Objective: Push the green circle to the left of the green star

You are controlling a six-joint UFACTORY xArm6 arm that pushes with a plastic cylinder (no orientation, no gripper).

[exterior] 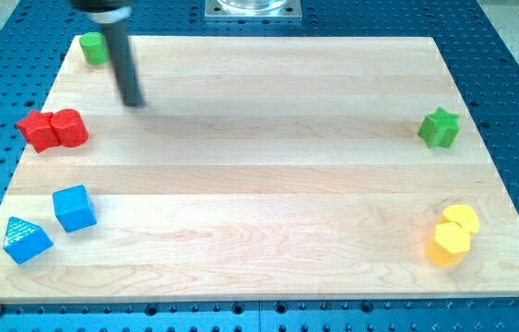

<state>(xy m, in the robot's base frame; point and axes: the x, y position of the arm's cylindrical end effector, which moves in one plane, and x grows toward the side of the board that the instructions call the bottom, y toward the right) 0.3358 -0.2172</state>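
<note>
Tip (132, 101) on worktop (259, 166), just at 5 o'clock of green circle (94, 48), apart; green star (439, 128) far at 3 o'clock; no jaws on rod.

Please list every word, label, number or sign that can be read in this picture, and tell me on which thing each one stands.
There are none: no readable text shows in this view.
The wooden board is bare wood.
The green circle, green star, two red blocks, two blue blocks and two yellow blocks carry no marks.
The rod and my tip are plain dark.
</note>
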